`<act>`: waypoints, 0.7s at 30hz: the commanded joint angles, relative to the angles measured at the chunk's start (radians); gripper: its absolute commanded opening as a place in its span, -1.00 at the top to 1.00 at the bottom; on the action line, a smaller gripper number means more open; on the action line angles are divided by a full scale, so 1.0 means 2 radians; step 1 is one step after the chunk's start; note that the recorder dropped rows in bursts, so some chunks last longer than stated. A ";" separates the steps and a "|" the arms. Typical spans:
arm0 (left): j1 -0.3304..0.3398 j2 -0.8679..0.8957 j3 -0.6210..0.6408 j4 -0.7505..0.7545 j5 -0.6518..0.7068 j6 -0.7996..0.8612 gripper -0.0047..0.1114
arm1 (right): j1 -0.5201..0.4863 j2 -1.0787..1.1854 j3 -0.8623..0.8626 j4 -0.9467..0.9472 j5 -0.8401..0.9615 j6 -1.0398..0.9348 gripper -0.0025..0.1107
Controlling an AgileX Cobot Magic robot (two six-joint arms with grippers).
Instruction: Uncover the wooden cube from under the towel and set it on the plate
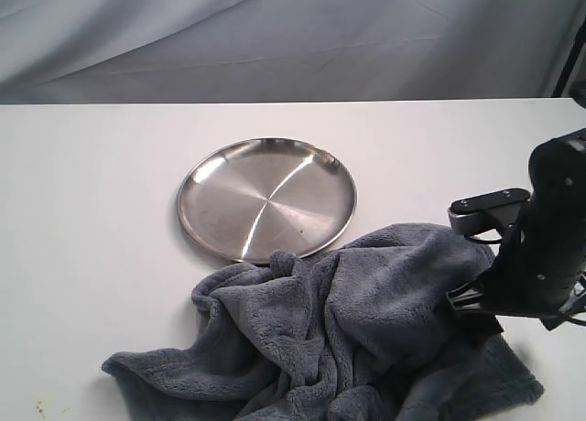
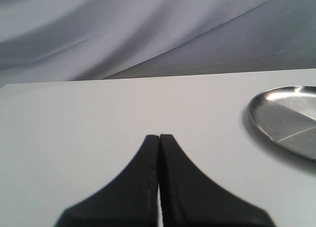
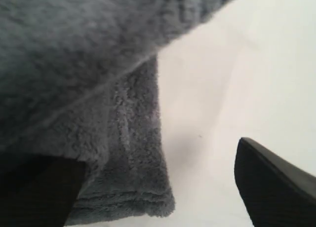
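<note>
Fleece towel (image 1: pixel 348 329): blue-grey; I judge it soft, limp, light; best pinched at its edge.
Right tool (image 3: pixel 158 153): mine, spread wide astride that edge, gripping nothing.
Left tool (image 2: pixel 159 138): closed, empty.

you have a plain white bench (image 1: pixel 82 210) filling the lower view; behind its far edge hangs a pale grey-blue cloth backdrop (image 1: pixel 293 37), creased in long diagonal folds; the light is soft and even

White table (image 1: pixel 92 256) — grey draped backdrop (image 1: pixel 275 37)
</note>
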 commanded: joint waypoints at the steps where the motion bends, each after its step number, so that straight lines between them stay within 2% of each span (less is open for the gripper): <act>1: 0.001 -0.001 0.003 -0.004 -0.001 0.001 0.92 | -0.014 -0.040 0.003 0.006 0.012 -0.009 -0.36; 9: 0.001 -0.001 0.003 -0.004 -0.001 0.001 0.92 | -0.014 -0.134 0.003 0.006 0.015 -0.024 -0.35; 21: 0.001 -0.001 0.003 -0.004 -0.001 0.001 0.92 | -0.014 -0.016 0.044 0.001 -0.027 -0.026 -0.35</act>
